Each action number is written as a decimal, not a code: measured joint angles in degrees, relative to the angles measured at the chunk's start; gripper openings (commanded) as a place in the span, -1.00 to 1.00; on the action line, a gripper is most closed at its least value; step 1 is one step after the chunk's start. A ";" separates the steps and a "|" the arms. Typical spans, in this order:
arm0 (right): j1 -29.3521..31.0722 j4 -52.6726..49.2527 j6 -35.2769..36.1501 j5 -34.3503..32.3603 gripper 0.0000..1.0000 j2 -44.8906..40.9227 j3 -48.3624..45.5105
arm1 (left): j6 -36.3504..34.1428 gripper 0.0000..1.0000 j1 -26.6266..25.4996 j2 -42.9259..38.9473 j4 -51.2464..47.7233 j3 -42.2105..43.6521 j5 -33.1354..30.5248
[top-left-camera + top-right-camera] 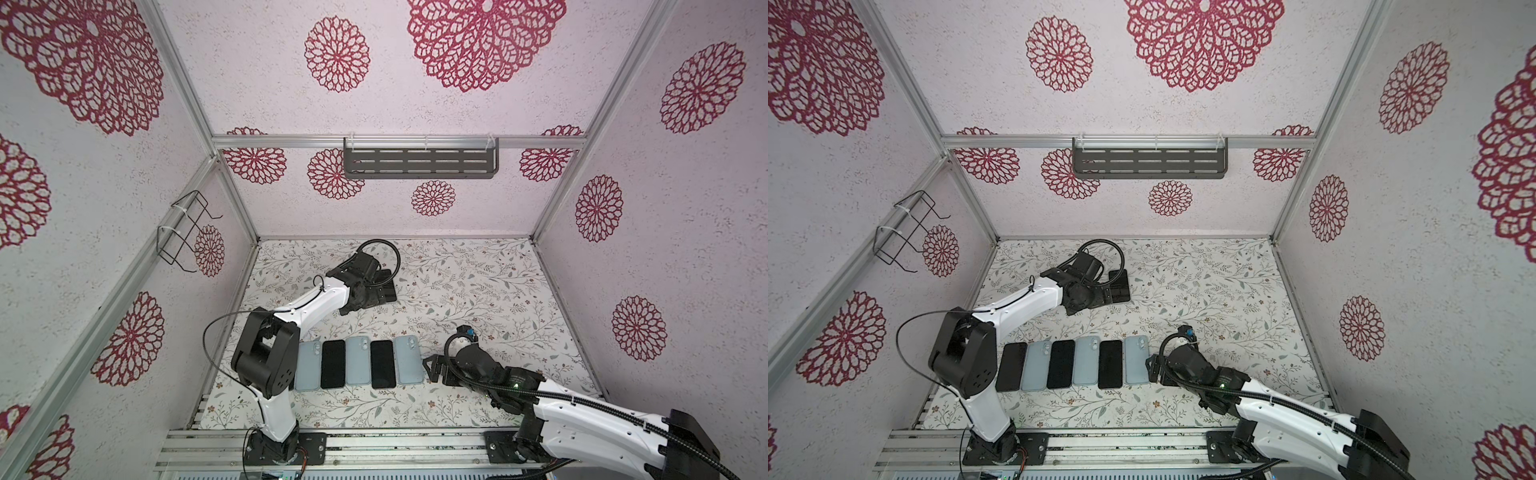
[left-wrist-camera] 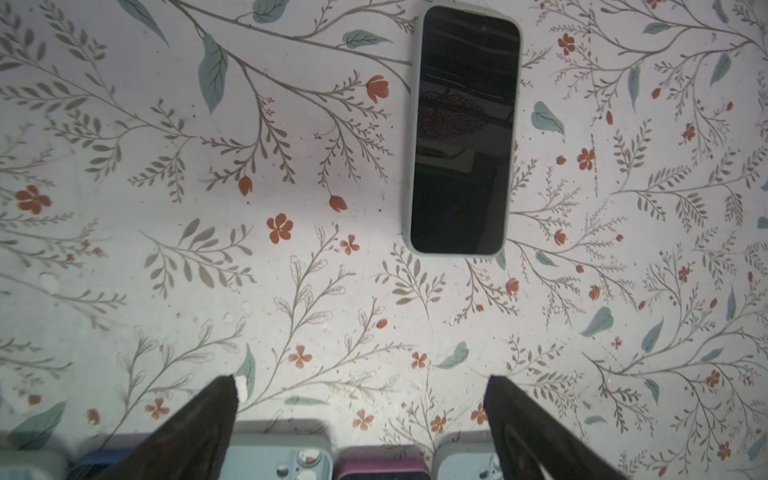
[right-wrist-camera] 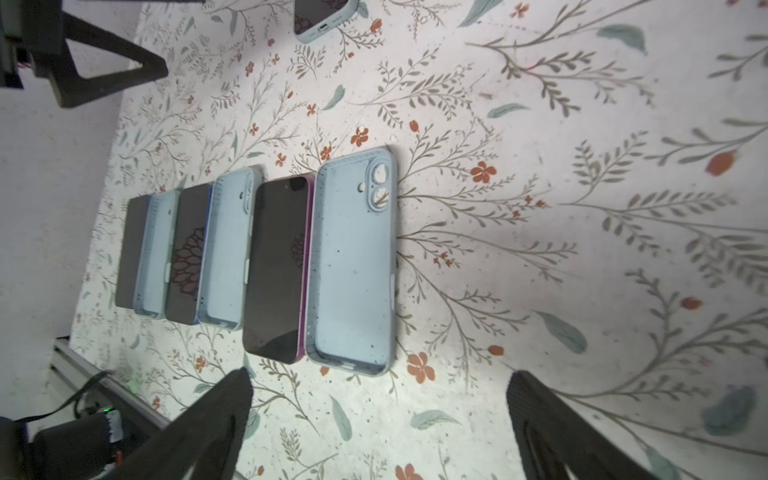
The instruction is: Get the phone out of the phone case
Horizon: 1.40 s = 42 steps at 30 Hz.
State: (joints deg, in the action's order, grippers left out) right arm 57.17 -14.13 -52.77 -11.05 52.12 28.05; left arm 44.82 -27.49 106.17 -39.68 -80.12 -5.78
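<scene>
Right now I see my left gripper hovering with its jaws spread wide and nothing between them. It is a little short of the phone, which lies screen-up on the floral table, seated in its pale blue phone case. My right gripper is likewise spread and empty, just beside the empty case that ends the row of bare handsets and cases near the front edge.
</scene>
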 measured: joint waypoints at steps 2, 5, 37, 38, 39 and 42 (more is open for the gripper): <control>-0.26 -1.81 1.92 -0.72 0.98 0.35 2.23 | -0.26 0.94 1.27 2.36 0.00 -2.03 0.81; -0.59 -2.49 4.33 -1.05 0.98 1.55 4.96 | -0.72 0.94 2.54 5.31 -0.11 -5.49 1.70; -6.12 4.22 11.30 2.23 0.98 10.32 7.91 | -7.78 0.94 0.74 36.57 -15.78 -49.22 0.57; -6.45 4.66 11.32 2.43 0.98 10.67 7.91 | -7.98 0.94 0.61 37.03 -15.98 -49.48 0.59; -6.75 5.22 11.41 2.78 0.98 11.04 7.91 | -8.13 0.94 0.55 37.38 -16.13 -49.70 0.59; -7.52 6.88 11.80 3.82 0.98 12.61 7.91 | -8.63 0.94 0.37 38.64 -16.92 -50.66 0.61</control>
State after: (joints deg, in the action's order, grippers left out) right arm 49.65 -7.25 -40.97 -7.22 64.73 35.97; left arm 36.18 -27.11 144.81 -56.60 -130.78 -5.17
